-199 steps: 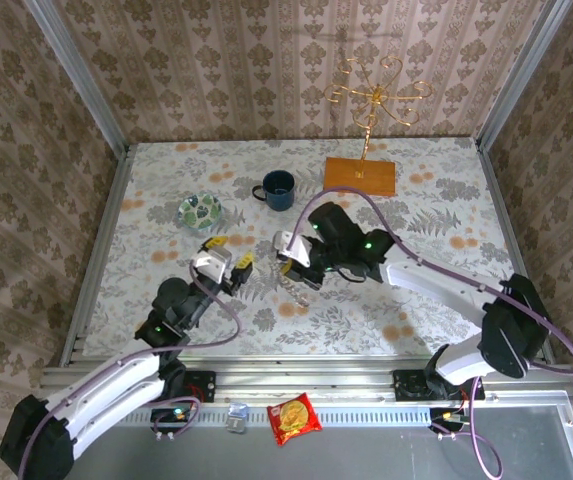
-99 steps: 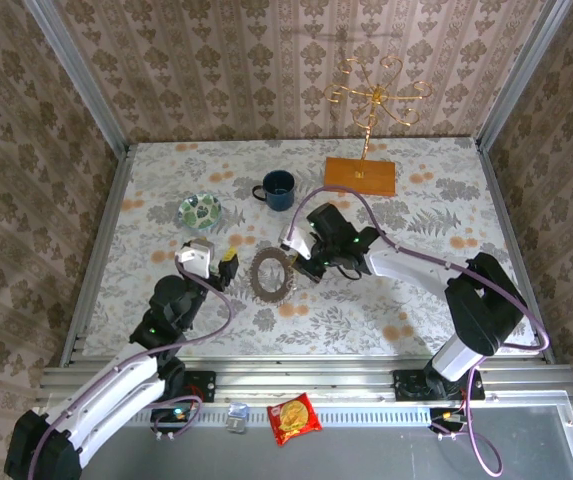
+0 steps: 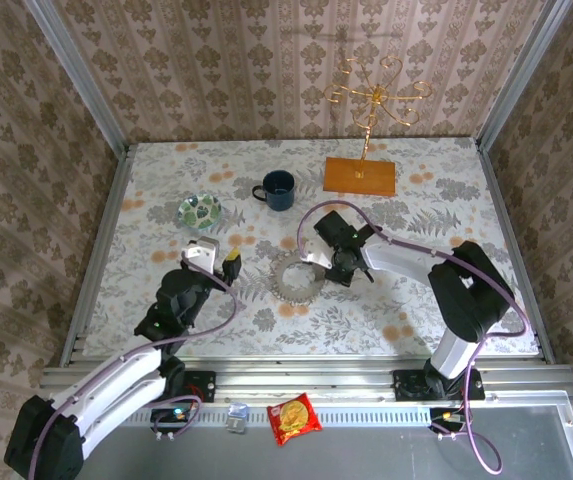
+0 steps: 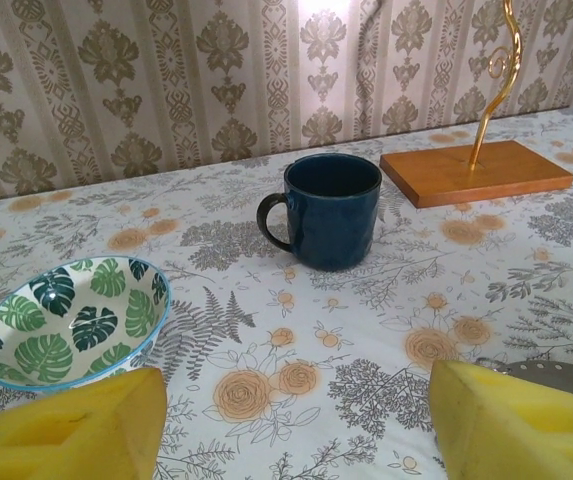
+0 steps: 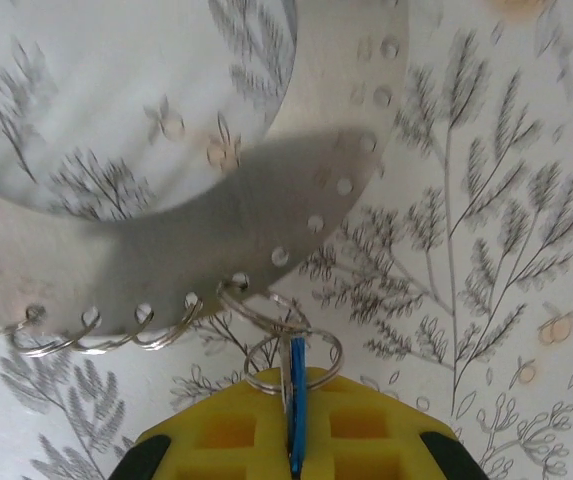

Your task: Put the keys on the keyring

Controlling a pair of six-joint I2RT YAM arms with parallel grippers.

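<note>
Keyring (image 3: 278, 278) had slid right since the earlier frame and ended up lying flat on the tabletop (image 3: 416, 330), right up against the right claw (image 3: 320, 263). From the top cam, the left claw (image 3: 218, 258) sat just left of the ring, not touching it, with the blue mug (image 3: 278, 189) and the leaf-pattern dish (image 3: 200, 211) further back.

Left wrist cam: its 2 yellow pads (image 4: 76, 430) stood wide apart with nothing between them. The mug and dish were ahead, and a sliver of ring showed at the lower right.

Right wrist cam: that claw was clamped tight on the blue key (image 5: 297, 400), which sat edge-on between the pads. The key's small wire loop (image 5: 291, 355) overlapped 1 of the coils on the keyring's rim. Couldn't tell if they were actually linked.
</note>
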